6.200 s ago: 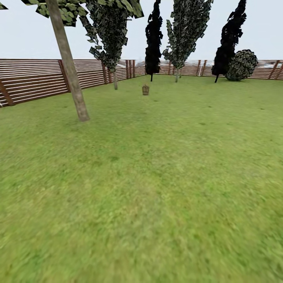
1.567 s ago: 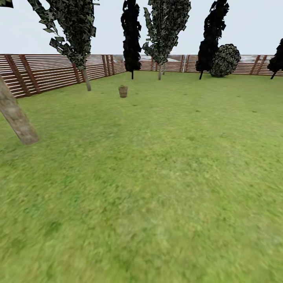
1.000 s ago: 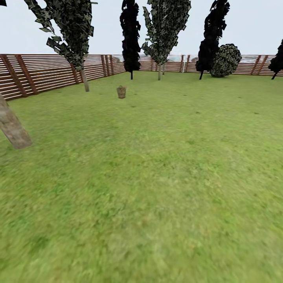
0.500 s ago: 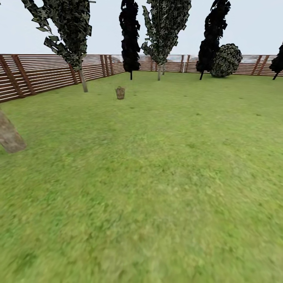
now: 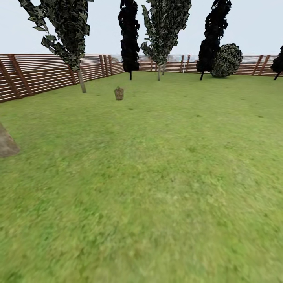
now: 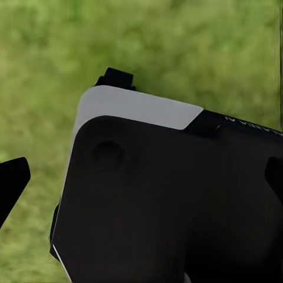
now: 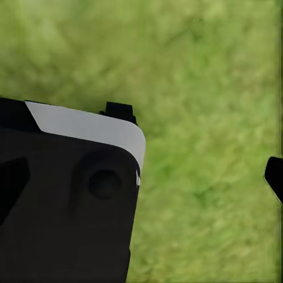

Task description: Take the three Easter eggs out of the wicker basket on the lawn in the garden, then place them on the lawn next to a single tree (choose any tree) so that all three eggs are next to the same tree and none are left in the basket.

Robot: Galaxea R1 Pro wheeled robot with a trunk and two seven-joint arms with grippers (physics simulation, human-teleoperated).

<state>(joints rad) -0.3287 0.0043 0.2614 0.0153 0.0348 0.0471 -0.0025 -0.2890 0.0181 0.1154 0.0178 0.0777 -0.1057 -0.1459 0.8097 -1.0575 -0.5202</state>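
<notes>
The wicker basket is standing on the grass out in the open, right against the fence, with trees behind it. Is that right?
Not quite. In the head view the wicker basket does stand on the lawn in the open with trees behind it, but it is not against the fence. A stretch of grass lies between them, and the basket stands nearer a pale-trunked tree than the fence.

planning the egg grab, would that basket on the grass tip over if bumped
Probably fairly easily: the basket looks small, taller than wide, and stands free on the grass. Being open wicker, it is likely light, so it may slide or topple. Its contents are too far off to judge.
</notes>
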